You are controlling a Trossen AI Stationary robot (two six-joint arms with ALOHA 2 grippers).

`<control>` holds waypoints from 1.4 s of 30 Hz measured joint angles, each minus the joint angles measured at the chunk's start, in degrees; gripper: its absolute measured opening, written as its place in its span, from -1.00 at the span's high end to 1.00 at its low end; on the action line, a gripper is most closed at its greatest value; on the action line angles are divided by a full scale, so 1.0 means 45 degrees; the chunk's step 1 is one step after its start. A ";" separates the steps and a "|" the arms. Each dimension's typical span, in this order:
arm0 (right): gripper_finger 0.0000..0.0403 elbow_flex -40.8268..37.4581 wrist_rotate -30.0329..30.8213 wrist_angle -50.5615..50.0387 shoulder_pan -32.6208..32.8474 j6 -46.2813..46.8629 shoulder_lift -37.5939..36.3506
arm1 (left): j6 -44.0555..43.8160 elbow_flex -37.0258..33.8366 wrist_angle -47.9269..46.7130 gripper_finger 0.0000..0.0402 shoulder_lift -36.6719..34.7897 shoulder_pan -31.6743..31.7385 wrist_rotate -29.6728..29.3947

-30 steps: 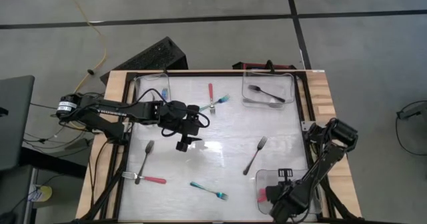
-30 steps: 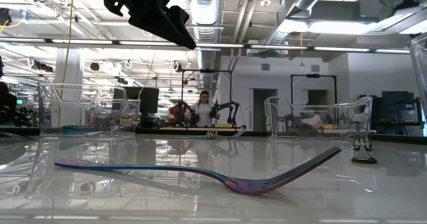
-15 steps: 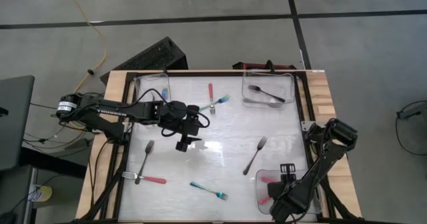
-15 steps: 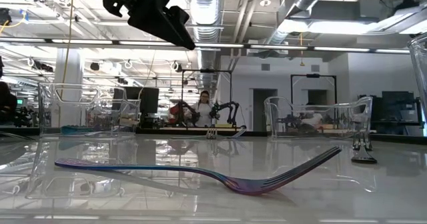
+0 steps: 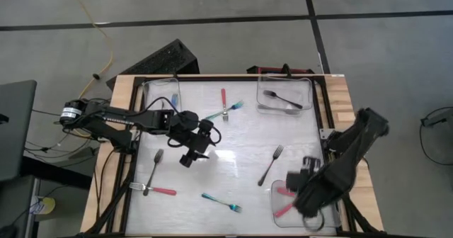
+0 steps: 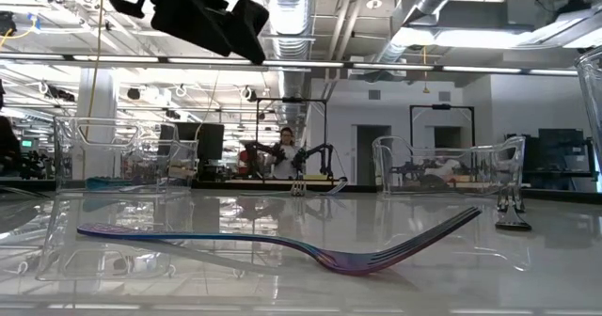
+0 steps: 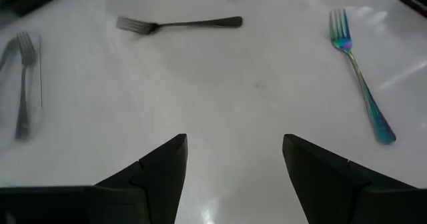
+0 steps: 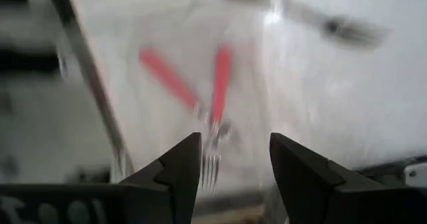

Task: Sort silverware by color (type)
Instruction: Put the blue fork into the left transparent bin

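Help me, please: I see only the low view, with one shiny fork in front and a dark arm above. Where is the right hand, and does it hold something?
Observer: The right hand hangs over the near right tray, open and empty.
Operator: What lies in that tray?
Observer: Two red forks, lying in a V shape.
Operator: Is the arm above my fork the left one?
Observer: Yes. The left hand is open above the bare table, with a black fork ahead of it.
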 joint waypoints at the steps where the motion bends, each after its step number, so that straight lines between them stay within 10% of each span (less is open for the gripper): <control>1: 0.01 0.0000 0.0675 0.0110 -0.0053 0.0398 -0.0432 | 0.0295 0.0000 0.0010 -0.16 0.0000 -0.0083 -0.0040; 10: 0.02 0.0000 0.6068 0.0475 -0.0099 0.0948 -0.3140 | 0.2725 0.0000 -0.0489 -0.16 0.0010 -0.1340 -0.0072; 21: 0.02 0.0000 0.5360 0.0803 -0.1310 -0.0805 -0.3558 | 0.1649 -0.0005 -0.0016 -0.16 0.1981 -0.4240 0.0037; 27: 0.02 -0.0005 0.4759 0.0787 -0.1447 -0.3808 -0.3539 | 0.0741 0.0448 0.2708 -0.16 0.4182 -0.5797 -0.2152; 42: 0.02 -0.0005 0.3525 -0.0355 -0.2018 -0.6648 -0.3539 | -0.1562 0.3349 0.3840 -0.10 0.8890 -0.5959 -0.2677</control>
